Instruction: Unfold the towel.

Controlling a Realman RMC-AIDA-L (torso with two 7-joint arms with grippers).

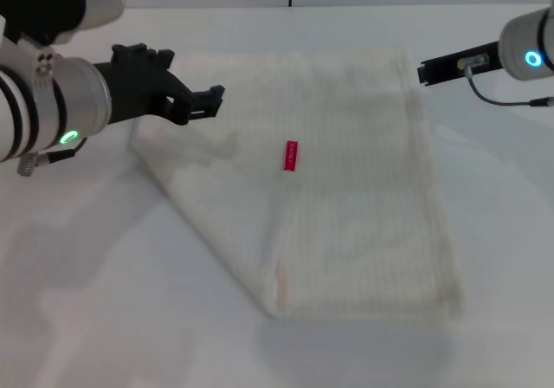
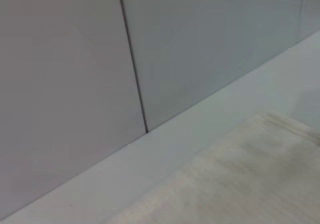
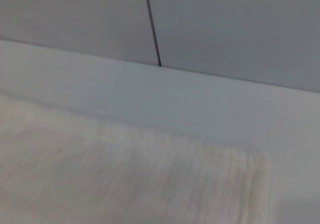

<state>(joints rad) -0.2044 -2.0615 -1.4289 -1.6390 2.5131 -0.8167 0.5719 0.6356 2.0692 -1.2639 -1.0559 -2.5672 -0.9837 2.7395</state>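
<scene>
The towel [image 1: 346,197] is a cream cloth with faint ribbed stripes, lying flat on the white table [image 1: 95,301]. Its left side is folded over along a slanted edge. A small red tag [image 1: 291,155] shows near its middle. My left gripper [image 1: 201,102] hovers over the towel's far left corner, open and empty. My right gripper [image 1: 426,69] is above the towel's far right corner and holds nothing that I can see. The towel also shows in the left wrist view [image 2: 240,184] and in the right wrist view [image 3: 125,179].
A grey wall with a dark vertical seam [image 2: 132,59] stands behind the table's far edge. The seam also shows in the right wrist view [image 3: 152,24]. Bare table surface surrounds the towel on all sides.
</scene>
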